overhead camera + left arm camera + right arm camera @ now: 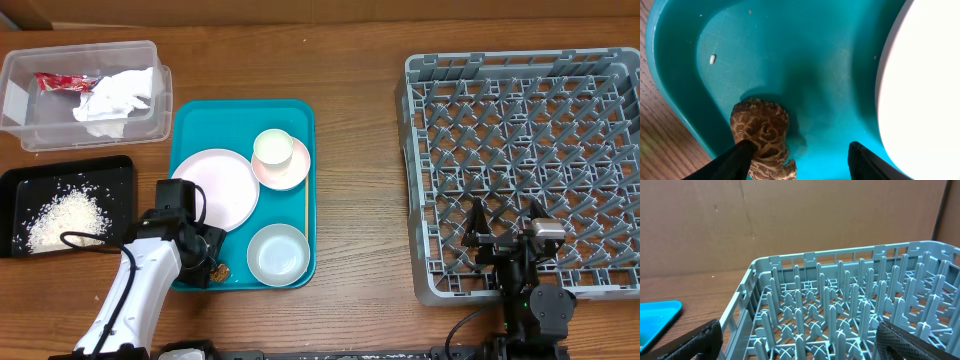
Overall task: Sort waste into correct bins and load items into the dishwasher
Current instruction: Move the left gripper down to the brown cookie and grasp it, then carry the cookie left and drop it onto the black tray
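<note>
Two grippers: left gripper (800,161) spread, one finger (735,160) touching the brown lump (762,131); right gripper (800,339) spread wide over the near part of the grey rack (520,100).
Teal tray (190,115): lump in near-left corner, plate (215,188), cup (272,147) on saucer (292,172), bowl (277,253).
Clear tub (20,135): red wrapper (60,82), tissues (115,100).
Black tray (15,180): rice (65,218).
Surface: wooden table (360,180).
Lump axis: roughly along the fingers.

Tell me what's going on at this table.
A robot is clearing a meal. Its left arm is down at the front corner of the teal tray, jaws open around a brown lump, not yet closed. The wrapper and tissues lie in the clear tub, rice in the black tray. The plate, the cup on its saucer and the bowl sit on the teal tray; the rack holds no dishes. The right arm hovers at the rack's near edge, jaws open, empty.
</note>
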You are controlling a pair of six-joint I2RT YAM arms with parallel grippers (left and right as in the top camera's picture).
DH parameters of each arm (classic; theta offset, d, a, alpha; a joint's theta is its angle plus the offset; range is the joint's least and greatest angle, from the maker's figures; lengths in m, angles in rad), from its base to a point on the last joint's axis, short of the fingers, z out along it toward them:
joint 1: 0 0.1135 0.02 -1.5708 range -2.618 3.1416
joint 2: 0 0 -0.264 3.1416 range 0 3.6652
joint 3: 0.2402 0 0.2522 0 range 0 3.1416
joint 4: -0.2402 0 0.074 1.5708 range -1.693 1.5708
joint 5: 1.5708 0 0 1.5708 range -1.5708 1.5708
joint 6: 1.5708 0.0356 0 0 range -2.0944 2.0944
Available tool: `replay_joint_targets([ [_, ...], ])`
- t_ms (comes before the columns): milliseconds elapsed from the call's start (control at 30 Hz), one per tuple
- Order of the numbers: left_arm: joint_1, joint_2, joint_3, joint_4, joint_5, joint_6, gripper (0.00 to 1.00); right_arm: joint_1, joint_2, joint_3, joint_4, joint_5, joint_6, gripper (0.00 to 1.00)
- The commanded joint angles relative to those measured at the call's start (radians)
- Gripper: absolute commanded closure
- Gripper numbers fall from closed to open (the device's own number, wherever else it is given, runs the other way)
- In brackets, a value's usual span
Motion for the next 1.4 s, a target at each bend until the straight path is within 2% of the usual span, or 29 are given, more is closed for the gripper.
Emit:
replay_joint_targets([
  [0, 0.003, 0.039, 0.006, -0.007, -0.031, 0.047, 0.35, -0.002, -0.010, -0.011, 0.006, 0.010, 0.000, 0.00],
  [300, 0.003, 0.039, 0.078, -0.105, -0.034, 0.080, 0.34, -0.002, -0.010, -0.011, 0.006, 0.010, 0.000, 0.00],
  [933, 0.003, 0.040, 0.005, -0.049, -0.048, 0.032, 0.33, -0.002, -0.010, -0.011, 0.006, 0.010, 0.000, 0.00],
  [1133, 0.003, 0.040, 0.005, -0.037, 0.024, 0.020, 0.34, -0.002, -0.010, -0.011, 0.006, 0.010, 0.000, 0.00],
  [1367, 0.003, 0.040, 0.005, -0.068, 0.029, 0.021, 0.34, -0.002, -0.010, -0.011, 0.006, 0.010, 0.000, 0.00],
])
